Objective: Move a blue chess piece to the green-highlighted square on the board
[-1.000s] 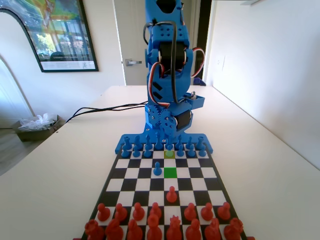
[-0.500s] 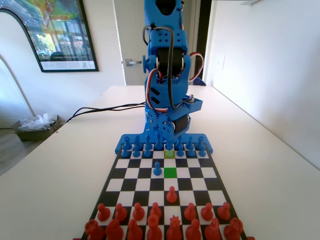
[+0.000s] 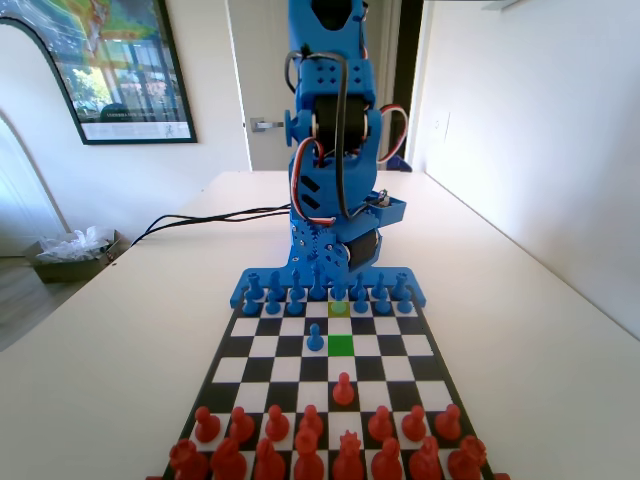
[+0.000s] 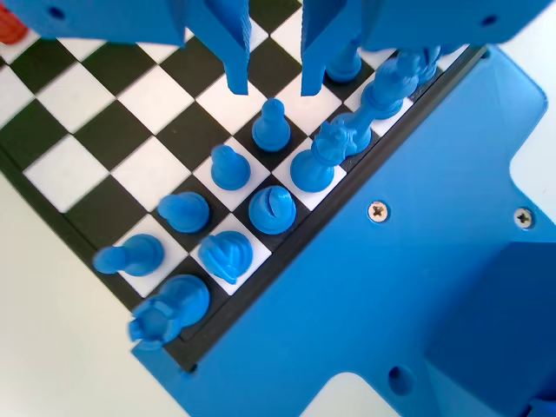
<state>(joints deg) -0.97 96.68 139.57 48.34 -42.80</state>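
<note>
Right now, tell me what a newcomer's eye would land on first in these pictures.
In the fixed view the tall blue arm towers at the far end of the board, and the green-highlighted square glows mid-board beside a lone advanced blue pawn. Red pieces crowd the near edge. In the wrist view the open pincer hangs just above a blue pawn in the back rows.
</note>
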